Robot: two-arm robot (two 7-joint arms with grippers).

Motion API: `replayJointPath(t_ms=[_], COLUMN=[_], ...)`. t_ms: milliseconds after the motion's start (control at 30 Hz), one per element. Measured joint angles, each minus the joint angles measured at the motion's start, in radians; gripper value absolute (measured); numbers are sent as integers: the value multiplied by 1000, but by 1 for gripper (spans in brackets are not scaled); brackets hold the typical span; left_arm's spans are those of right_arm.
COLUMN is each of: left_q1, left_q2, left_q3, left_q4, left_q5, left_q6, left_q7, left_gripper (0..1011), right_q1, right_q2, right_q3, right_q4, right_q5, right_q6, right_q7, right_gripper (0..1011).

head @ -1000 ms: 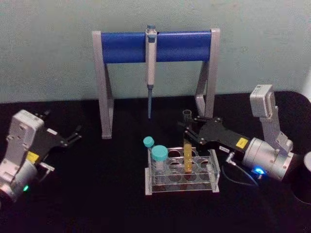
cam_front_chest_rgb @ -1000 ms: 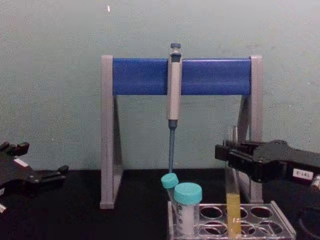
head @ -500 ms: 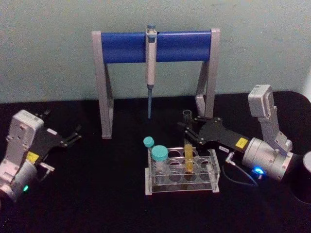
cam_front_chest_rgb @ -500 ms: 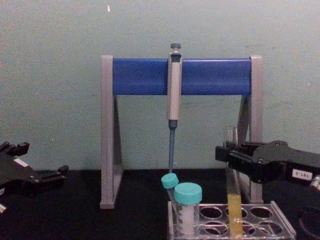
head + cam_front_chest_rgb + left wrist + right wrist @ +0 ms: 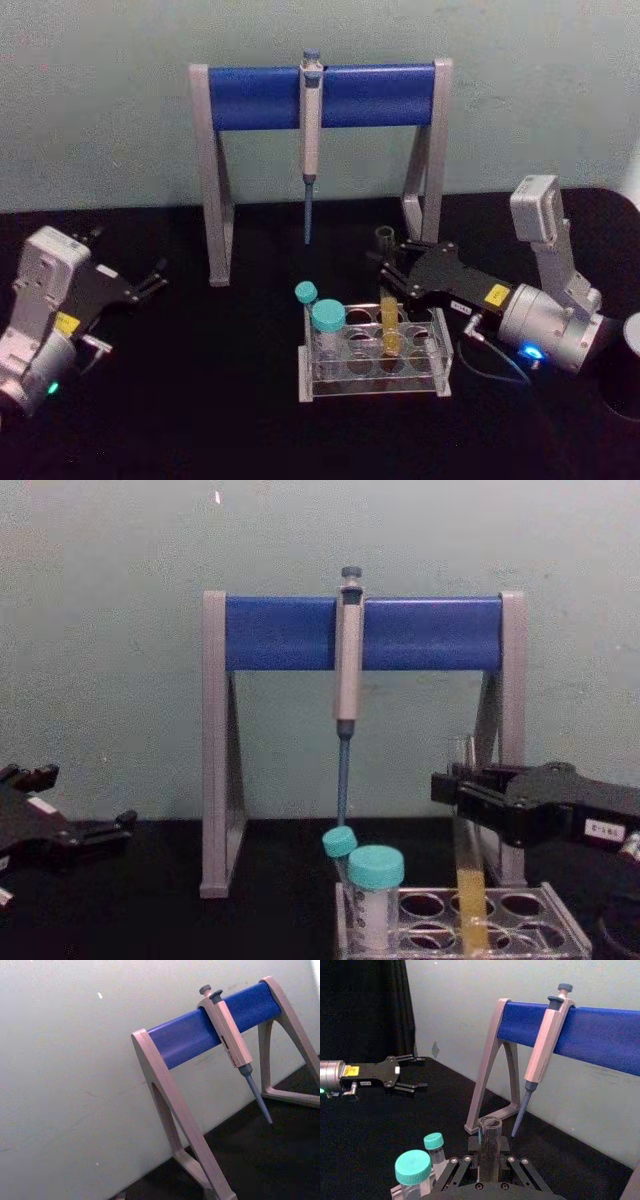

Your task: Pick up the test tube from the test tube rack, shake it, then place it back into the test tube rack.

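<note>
The test tube (image 5: 387, 312), clear glass with yellow liquid low down, stands upright in a middle hole of the clear test tube rack (image 5: 370, 386) at the table's centre. My right gripper (image 5: 386, 266) reaches in from the right and is shut on the test tube's upper part, just below its open rim. From the chest, the test tube (image 5: 468, 905) hangs under the black right gripper (image 5: 453, 786) and its lower end sits inside the test tube rack (image 5: 560, 932). In the right wrist view the test tube (image 5: 490, 1141) rises between the fingers. My left gripper (image 5: 155, 277) is parked open at the far left.
A grey-and-blue pipette stand (image 5: 262, 98) with a hanging pipette (image 5: 311, 120) stands behind the rack. Two teal-capped vials (image 5: 328, 322) occupy the rack's left end. A dark round object (image 5: 630, 372) sits at the right edge. Black tabletop lies open between the left gripper and the rack.
The right gripper has not moved and still holds the test tube in the rack. The left arm has not moved.
</note>
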Motion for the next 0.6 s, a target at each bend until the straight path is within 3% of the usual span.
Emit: replayJointPath(t_ms=[333, 600], left_q1=[0, 0], left_q2=[0, 0], left_q3=[0, 0], left_q4=[0, 0], left_q5=[0, 0], left_q6=[0, 0], left_q7=[0, 0], left_gripper=[1001, 1001], right_q1=[0, 0], right_q2=[0, 0], right_q3=[0, 0], right_q4=[1, 1], right_q5=[-1, -1], right_q6=[1, 1], right_q7=[1, 1], right_gripper=[250, 485])
